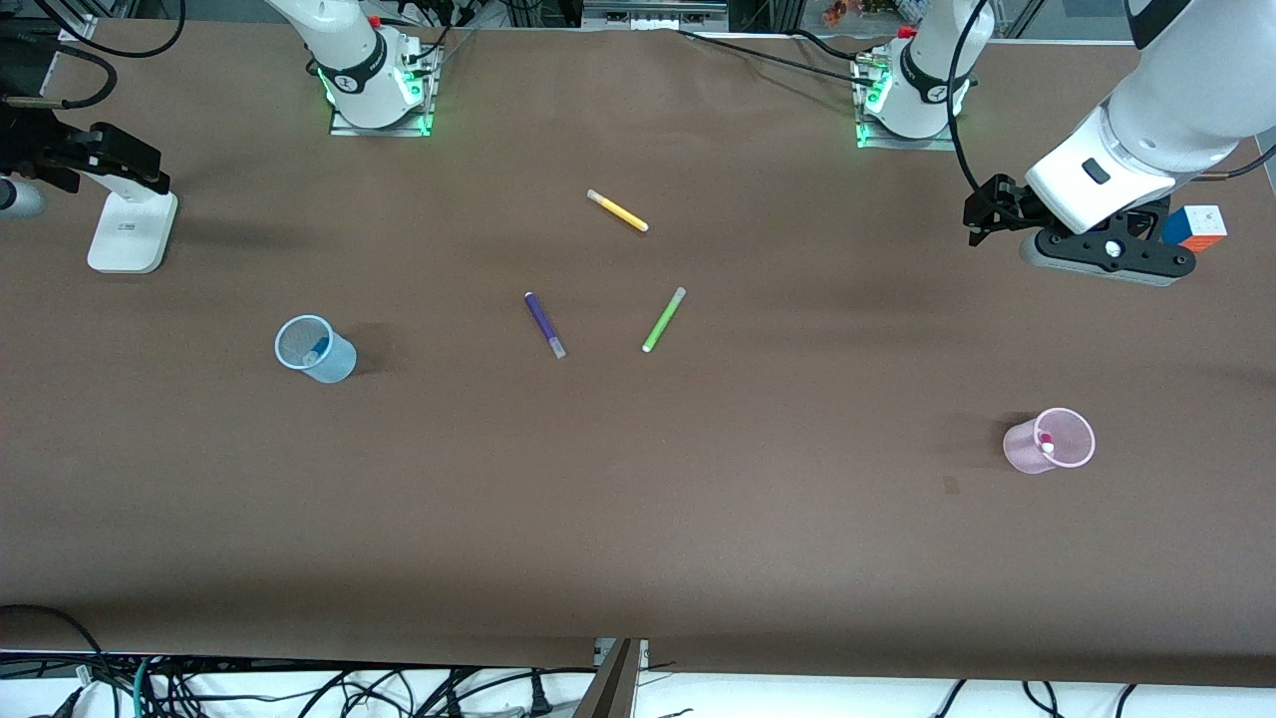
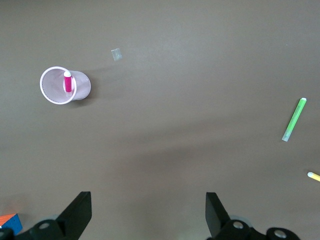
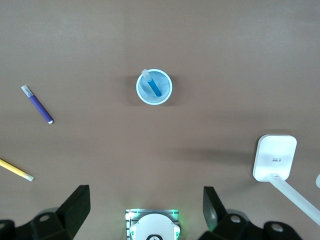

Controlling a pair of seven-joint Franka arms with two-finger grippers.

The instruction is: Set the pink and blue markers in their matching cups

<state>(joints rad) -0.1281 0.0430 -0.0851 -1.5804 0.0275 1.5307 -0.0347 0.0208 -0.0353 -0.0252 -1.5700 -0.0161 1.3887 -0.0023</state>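
The pale pink cup (image 1: pixel 1022 449) stands toward the left arm's end of the table, with the pink marker (image 1: pixel 1046 442) upright inside it. The left wrist view shows that cup (image 2: pixel 82 89) and marker (image 2: pixel 67 83) too. The pale blue cup (image 1: pixel 339 364) stands toward the right arm's end and holds the blue marker (image 1: pixel 319 349). Both also show in the right wrist view, cup (image 3: pixel 167 91) and marker (image 3: pixel 154 87). My left gripper (image 1: pixel 1107 261) (image 2: pixel 149 210) hangs open and empty, high over bare table. My right gripper (image 3: pixel 147 207) is open and empty, high over its own base, at the left edge of the front view.
A purple pen (image 1: pixel 544 324), a lime-green pen (image 1: pixel 663 319) and a yellow pen (image 1: pixel 618 210) lie mid-table. A coloured cube (image 1: pixel 1196 227) sits by the left gripper. A white stand (image 1: pixel 130 229) is at the right arm's end.
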